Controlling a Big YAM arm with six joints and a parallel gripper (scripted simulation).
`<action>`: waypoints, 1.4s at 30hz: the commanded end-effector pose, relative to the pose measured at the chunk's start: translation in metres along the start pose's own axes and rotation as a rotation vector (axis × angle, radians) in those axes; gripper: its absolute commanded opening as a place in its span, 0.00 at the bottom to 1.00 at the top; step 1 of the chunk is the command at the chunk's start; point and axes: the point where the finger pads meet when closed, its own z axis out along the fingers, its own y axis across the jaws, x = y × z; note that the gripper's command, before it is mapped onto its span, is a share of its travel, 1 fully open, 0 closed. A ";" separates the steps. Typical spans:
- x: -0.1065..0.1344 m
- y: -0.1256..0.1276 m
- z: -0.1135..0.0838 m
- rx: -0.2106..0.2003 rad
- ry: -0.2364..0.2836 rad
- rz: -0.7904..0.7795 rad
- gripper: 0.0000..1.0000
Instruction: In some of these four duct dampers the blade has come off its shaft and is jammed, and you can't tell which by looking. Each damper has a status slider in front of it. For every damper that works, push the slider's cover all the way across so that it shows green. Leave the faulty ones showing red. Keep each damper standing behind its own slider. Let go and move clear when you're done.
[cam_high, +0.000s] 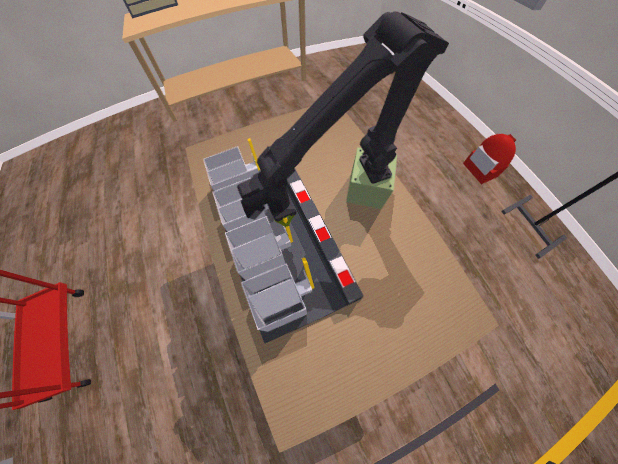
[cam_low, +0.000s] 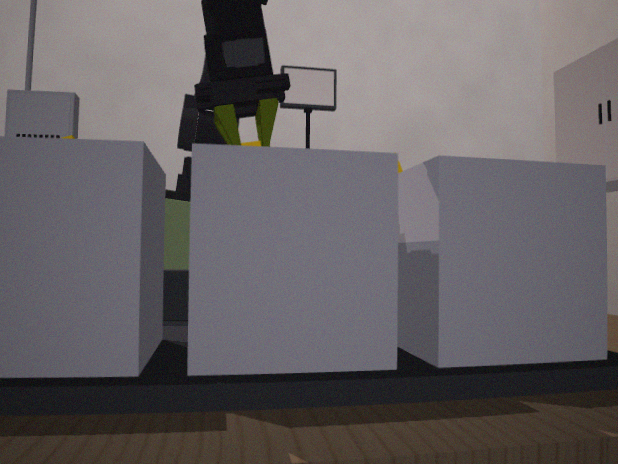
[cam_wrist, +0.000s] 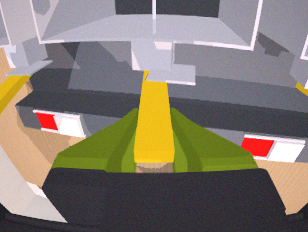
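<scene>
Four grey duct dampers stand in a row on a dark base (cam_high: 327, 300), each with a yellow lever. My gripper (cam_high: 286, 220) (cam_low: 245, 131) (cam_wrist: 154, 115) is shut on the yellow lever (cam_high: 289, 233) (cam_wrist: 154, 90) of the third damper from the far end (cam_high: 252, 247) (cam_low: 292, 260) (cam_wrist: 140, 9). In the exterior view only the lever's tip (cam_low: 251, 143) shows above the damper's back. Three sliders (cam_high: 300, 191) (cam_high: 320, 229) (cam_high: 342, 272) show red windows beside white covers. The arm hides the farthest slider. The wrist view shows red windows of the neighbouring sliders, one at the left (cam_wrist: 48, 120) and one at the right (cam_wrist: 255, 145).
The free levers of the farthest damper (cam_high: 252, 150) and the nearest damper (cam_high: 308, 274) stand upright. The arm's green pedestal (cam_high: 371, 187) sits right of the slider rail. A wooden shelf (cam_high: 225, 70), a red cart (cam_high: 37, 340) and a red object (cam_high: 492, 157) stand on the floor around the mat.
</scene>
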 end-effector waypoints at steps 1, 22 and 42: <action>-0.001 -0.007 0.004 -0.013 -0.005 0.001 0.17; 0.000 -0.023 0.006 -0.163 -0.005 0.002 0.17; 0.001 -0.027 0.007 -0.234 0.004 0.001 0.17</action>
